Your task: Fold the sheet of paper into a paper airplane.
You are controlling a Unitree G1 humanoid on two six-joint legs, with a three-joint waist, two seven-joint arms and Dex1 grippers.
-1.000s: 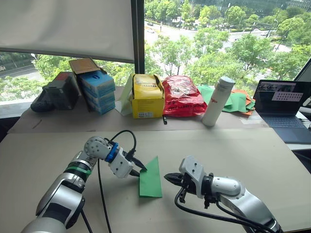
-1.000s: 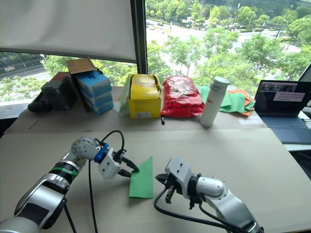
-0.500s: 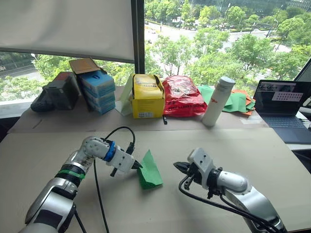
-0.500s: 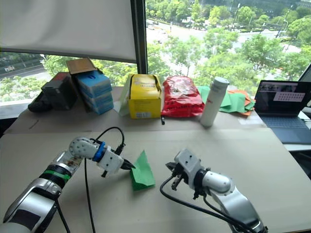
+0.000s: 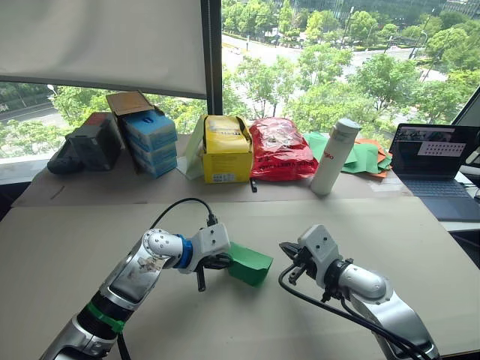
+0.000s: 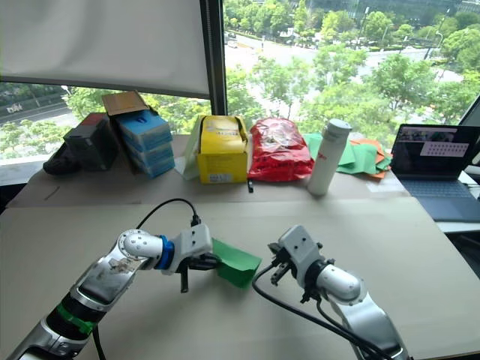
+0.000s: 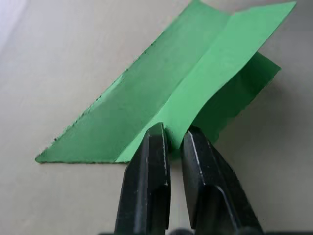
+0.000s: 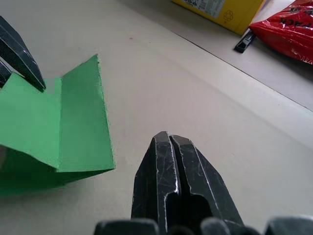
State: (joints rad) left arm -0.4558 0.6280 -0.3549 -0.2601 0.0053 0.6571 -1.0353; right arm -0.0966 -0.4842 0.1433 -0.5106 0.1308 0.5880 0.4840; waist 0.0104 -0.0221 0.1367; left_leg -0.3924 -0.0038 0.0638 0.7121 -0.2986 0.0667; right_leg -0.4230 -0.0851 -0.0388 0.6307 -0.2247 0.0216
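left fingers (image 7: 171, 139): pinching the fold of the sheet of paper (image 5: 250, 262)
right fingers (image 8: 171, 147): squeezed together, holding nothing, near the paper
paper: on the worktop (image 5: 390, 240), between both arms

Along the back of the table (image 5: 420, 247), from the robot's left, stand a dark bag (image 5: 82, 146), a stack of blue boxes (image 5: 150, 140) with a brown cardboard flap on top, a yellow box (image 5: 227, 148) and a red crinkled packet (image 5: 282, 148). Next comes an upright white bottle (image 5: 335, 156), then a heap of green and orange sheets (image 5: 367, 157). An open laptop (image 5: 439, 169) sits at the far right, with trees and a road (image 5: 262, 49) beyond the window.
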